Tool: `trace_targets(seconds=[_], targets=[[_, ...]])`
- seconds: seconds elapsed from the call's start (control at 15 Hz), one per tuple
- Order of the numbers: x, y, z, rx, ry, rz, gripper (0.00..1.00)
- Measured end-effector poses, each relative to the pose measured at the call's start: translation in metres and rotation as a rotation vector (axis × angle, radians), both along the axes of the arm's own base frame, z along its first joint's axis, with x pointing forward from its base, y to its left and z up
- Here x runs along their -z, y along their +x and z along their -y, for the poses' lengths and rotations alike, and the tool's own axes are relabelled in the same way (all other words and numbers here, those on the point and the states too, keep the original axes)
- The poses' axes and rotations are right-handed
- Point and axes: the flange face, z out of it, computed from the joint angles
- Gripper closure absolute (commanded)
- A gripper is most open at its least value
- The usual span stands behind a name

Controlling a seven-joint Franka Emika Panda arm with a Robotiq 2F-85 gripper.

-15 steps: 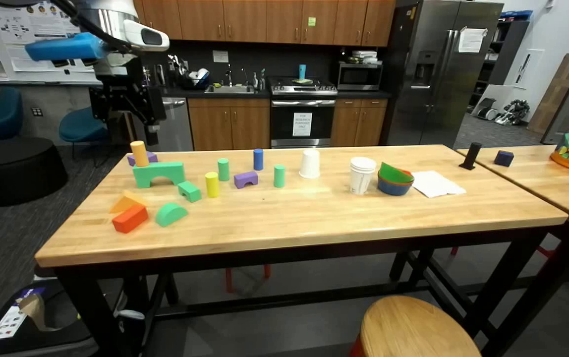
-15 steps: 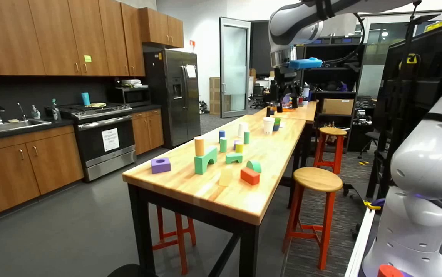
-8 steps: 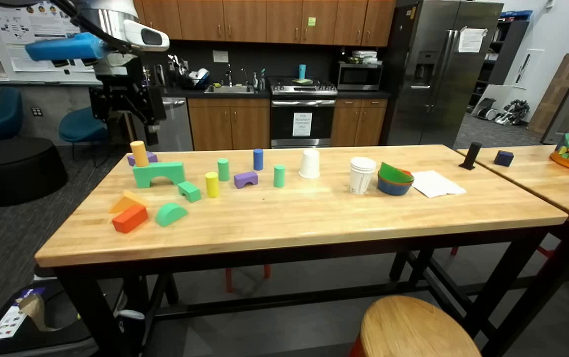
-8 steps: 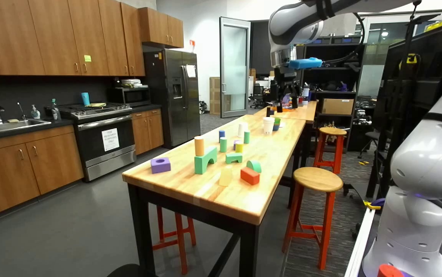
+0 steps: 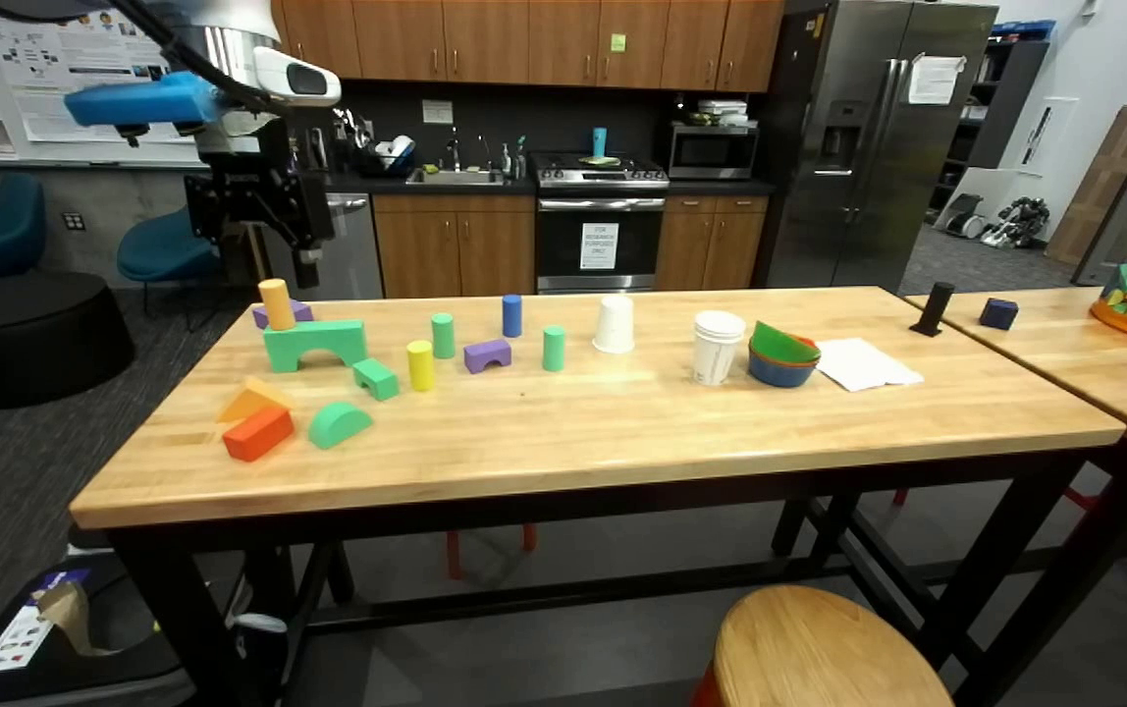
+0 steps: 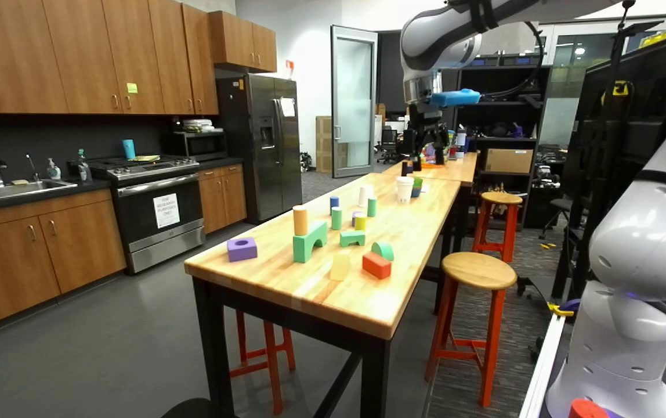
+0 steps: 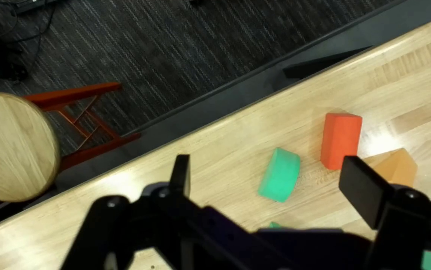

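Lab kitchen: stove (image 6: 143,213) w/ research sign (image 6: 166,210), fridge (image 6: 262,165).

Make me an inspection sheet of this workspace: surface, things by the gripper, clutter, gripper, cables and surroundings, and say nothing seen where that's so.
Surface: wooden tabletop, with a small dark speck.
Main things: green half-round block, red block and orange wedge, the wedge beside the red block; none touched by the gripper.
Clutter: orange cylinder standing on a green arch; upturned white cup; white cups, apparently stacked; nested bowls; paper.
Gripper: open, above the tabletop; in its grip, nothing seen.
Cables: black cable running along the arm.
Surroundings: stove, fridge and a wooden-topped stool.
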Motion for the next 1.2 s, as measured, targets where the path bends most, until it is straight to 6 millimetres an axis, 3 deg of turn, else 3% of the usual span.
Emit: trace_targets(seconds=[0.2, 0.47, 0.73, 1.2], targets=[[0.007, 0.026, 0.000, -0.013, -0.015, 0.023, 0.00], [0.040, 0.060, 0.005, -0.017, -0.021, -0.002, 0.00], [0.064, 0.079, 0.010, -0.017, -0.022, -0.034, 0.00], [0.051, 0.104, 0.018, -0.019, -0.053, 0.031, 0.00]])
